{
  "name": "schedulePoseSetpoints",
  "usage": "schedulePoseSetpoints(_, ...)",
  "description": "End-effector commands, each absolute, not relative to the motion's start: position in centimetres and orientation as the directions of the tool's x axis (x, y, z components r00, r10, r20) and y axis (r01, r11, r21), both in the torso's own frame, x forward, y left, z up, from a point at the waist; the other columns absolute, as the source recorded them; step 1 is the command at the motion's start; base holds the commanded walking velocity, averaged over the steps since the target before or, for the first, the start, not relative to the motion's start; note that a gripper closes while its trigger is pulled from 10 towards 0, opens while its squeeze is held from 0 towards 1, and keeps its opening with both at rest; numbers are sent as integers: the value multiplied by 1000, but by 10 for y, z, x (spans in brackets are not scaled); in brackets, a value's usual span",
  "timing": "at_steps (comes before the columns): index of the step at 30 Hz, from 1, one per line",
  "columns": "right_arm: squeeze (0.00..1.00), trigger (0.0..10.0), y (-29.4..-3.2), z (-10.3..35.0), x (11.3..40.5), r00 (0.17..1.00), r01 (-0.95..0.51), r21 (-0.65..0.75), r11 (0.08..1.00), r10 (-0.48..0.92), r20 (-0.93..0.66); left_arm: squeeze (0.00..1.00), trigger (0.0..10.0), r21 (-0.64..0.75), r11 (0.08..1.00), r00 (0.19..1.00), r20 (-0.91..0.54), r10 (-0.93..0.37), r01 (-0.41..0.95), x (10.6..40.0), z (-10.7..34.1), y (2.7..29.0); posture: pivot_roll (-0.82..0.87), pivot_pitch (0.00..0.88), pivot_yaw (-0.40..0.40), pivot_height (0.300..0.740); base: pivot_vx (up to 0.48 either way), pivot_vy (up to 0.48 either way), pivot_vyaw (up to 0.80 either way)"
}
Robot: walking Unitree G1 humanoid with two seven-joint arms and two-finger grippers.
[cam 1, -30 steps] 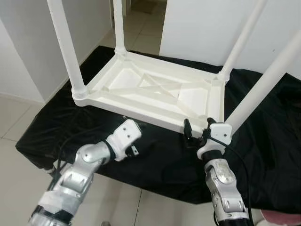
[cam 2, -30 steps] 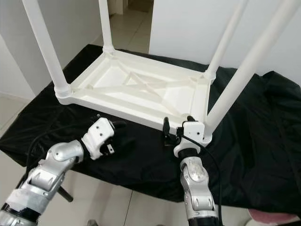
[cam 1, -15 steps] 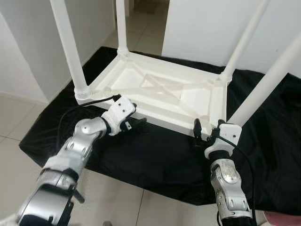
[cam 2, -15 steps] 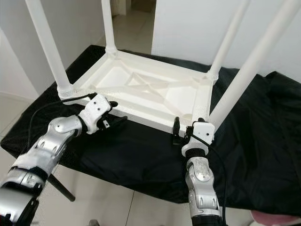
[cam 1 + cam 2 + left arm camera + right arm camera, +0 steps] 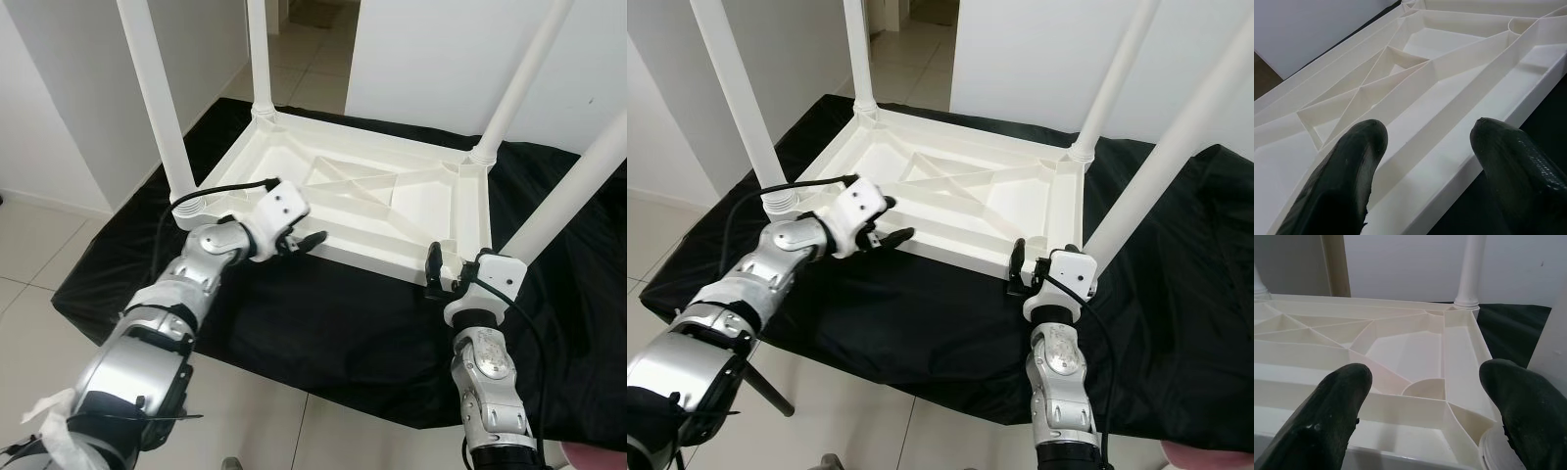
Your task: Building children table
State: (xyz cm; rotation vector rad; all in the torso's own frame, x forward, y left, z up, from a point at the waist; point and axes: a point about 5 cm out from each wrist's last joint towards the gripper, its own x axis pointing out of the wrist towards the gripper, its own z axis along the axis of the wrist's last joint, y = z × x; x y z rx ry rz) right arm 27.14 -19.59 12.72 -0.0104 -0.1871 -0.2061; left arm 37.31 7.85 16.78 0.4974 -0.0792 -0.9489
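Both pincers, left pincer [image 5: 302, 241] and right pincer [image 5: 443, 270], gape wide at the upturned children table's [image 5: 392, 201] near rim; next, probably grip and flip it.

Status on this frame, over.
Left pincer open at upturned table's near rim. Right pincer open by near-right leg. Nothing blocking.

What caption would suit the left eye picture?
Both open grippers, left gripper and right gripper, reach the near rim of an upturned white table on black cloth.
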Motion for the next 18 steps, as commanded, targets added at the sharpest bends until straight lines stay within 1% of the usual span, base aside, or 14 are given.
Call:
schedulePoseSetpoints(1, 0, 10000, -205, 131, 269, 954, 235, 3, 972, -231, 193, 0, 10000, 462, 501, 618, -140, -773, 732, 376, 169, 79, -127, 0, -37, 740, 0, 0, 0)
schedulePoseSetpoints(7, 0, 10000, -210, 133, 258, 968, 210, -75, 975, -197, 153, 0, 10000, 467, 485, 599, -129, -790, 740, 375, 166, 70, -158, 0, -74, 740, 0, 0, 0)
schedulePoseSetpoints(12, 0, 10000, -211, 133, 259, 977, 173, -111, 979, -157, 142, 0, 10000, 462, 494, 602, -116, -790, 737, 375, 167, 68, -166, 0, -100, 740, 0, 0, 0)
schedulePoseSetpoints(18, 0, 10000, -210, 134, 261, 978, 168, -112, 979, -152, 143, 0, 10000, 467, 495, 606, -117, -787, 733, 375, 166, 70, -161, 0, -101, 740, 0, 0, 0)
